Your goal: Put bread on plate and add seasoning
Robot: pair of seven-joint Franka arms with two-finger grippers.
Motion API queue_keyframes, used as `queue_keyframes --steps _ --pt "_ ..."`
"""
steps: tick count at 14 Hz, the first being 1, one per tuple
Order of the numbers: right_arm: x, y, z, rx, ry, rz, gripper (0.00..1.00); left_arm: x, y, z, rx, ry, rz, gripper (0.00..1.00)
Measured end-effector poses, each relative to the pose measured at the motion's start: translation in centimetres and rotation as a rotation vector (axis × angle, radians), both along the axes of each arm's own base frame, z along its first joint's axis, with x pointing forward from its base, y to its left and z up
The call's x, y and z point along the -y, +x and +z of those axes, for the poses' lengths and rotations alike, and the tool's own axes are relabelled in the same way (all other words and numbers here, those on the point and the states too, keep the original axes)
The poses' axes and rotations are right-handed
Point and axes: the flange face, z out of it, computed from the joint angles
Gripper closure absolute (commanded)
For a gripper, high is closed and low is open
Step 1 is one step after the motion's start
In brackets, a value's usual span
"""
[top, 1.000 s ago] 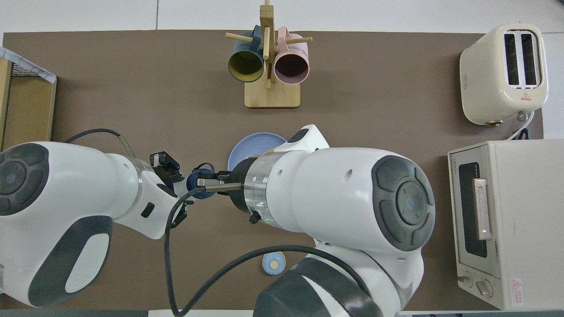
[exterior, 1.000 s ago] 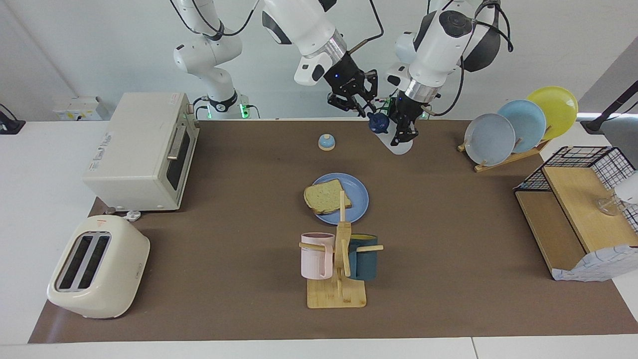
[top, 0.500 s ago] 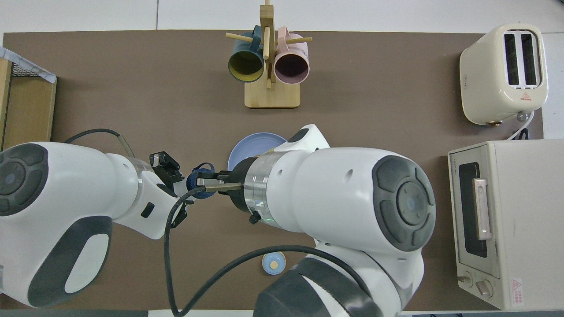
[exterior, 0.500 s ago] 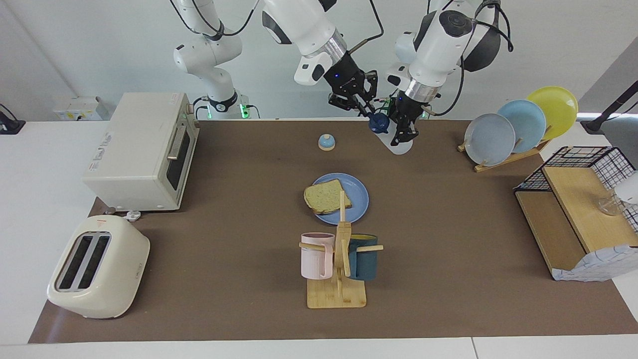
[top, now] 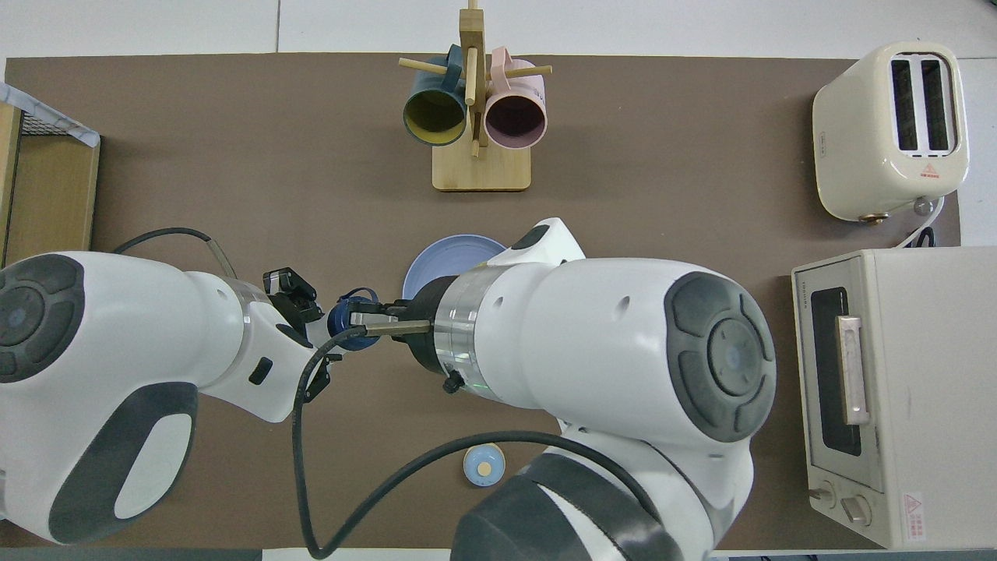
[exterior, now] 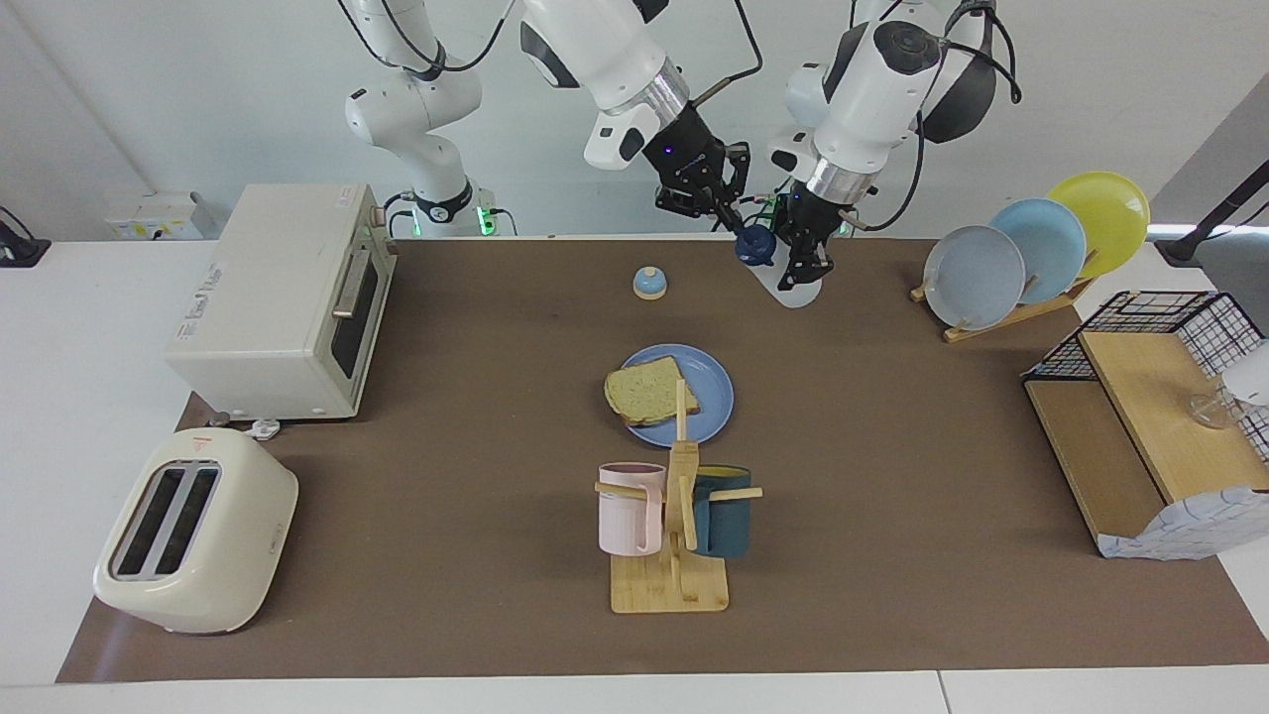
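Observation:
The bread [exterior: 649, 392] lies on the blue plate [exterior: 712, 399] at mid-table; in the overhead view only the plate's rim [top: 452, 255] shows past the right arm, and the bread is hidden. My left gripper [exterior: 805, 266] is shut on the seasoning bottle [exterior: 793, 291] and holds it tilted in the air over the mat's edge nearest the robots. The bottle's navy cap [exterior: 755, 243] points toward my right gripper [exterior: 736, 222], which is right at the cap. In the overhead view the cap [top: 343, 315] sits between the left gripper [top: 311, 327] and the right gripper [top: 368, 321].
A blue-domed bell [exterior: 649, 284] stands nearer to the robots than the plate. A mug tree [exterior: 674, 526] with pink and teal mugs stands farther out. An oven [exterior: 288, 297] and a toaster [exterior: 193, 531] are at the right arm's end. A plate rack [exterior: 1031, 248] and a wooden shelf [exterior: 1150, 426] are at the left arm's end.
My right gripper has stayed at the cap. The bottle, the left gripper, the bread and the plate have stayed where they were.

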Motion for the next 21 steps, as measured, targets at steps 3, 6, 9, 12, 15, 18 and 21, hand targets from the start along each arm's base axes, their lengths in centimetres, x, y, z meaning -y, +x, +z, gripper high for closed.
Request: queue_keyframes --steps 3,6,9,12,15,18,21 --pt "1.0 1.3 0.3 -0.073 0.065 -0.079 1.00 0.0 0.1 0.2 0.009 -0.005 0.009 1.00" --pt "2.1 2.7 0.6 -0.084 0.086 -0.115 0.01 0.2 -0.1 0.1 0.008 -0.004 0.005 1.00" --pt "2.2 2.9 0.2 -0.077 0.071 -0.113 0.00 0.2 -0.1 0.1 0.006 -0.003 0.008 1.00" --pt "4.1 4.1 -0.3 0.030 -0.062 -0.087 0.00 0.2 -0.1 0.0 0.003 -0.002 0.011 1.00" --pt "11.2 7.6 -1.9 0.099 -0.270 0.012 0.00 -0.2 0.3 0.1 0.046 0.047 -0.004 1.00" --pt "23.2 10.7 -3.4 0.018 -0.460 0.071 0.00 -0.5 0.6 0.1 0.129 0.171 -0.046 1.00" --pt "31.6 9.9 -1.3 -0.066 -0.550 0.109 0.00 1.2 0.4 -0.6 0.190 0.270 -0.093 1.00"
